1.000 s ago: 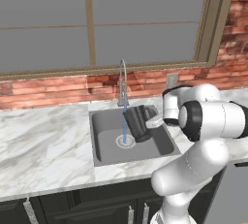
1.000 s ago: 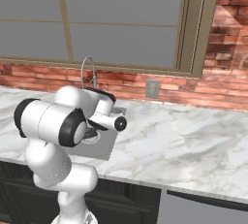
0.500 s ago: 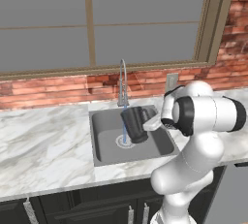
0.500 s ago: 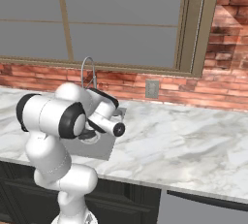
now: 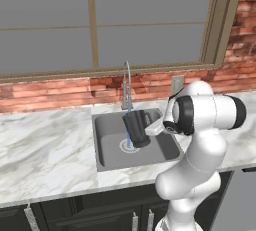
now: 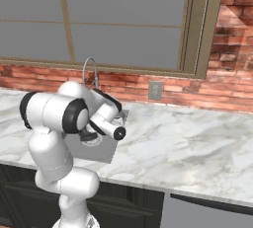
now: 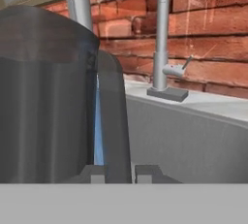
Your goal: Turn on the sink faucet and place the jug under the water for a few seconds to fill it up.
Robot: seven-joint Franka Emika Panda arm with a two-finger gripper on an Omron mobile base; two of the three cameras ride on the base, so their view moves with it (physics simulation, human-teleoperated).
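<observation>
The pincer [image 5: 149, 128] is clamping the jug [image 5: 136, 128] by its handle, holding it tilted above the sink [image 5: 107, 153]. The water [image 5: 128, 133] is falling just beyond the jug. Farther back, the sink faucet [image 5: 125, 86] is standing on the tabletop [image 5: 40, 145].

marble counter [image 5: 45, 150], red brick wall [image 6: 227, 74], large window [image 5: 100, 20], wall outlet [image 6: 155, 90], dark cabinets [image 5: 75, 215]

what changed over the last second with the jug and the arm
The arm carried the jug a little leftward in the left base view, further under the faucet, so the water now runs at its rim. The gripper kept hold of the jug; the sink is unchanged.
</observation>
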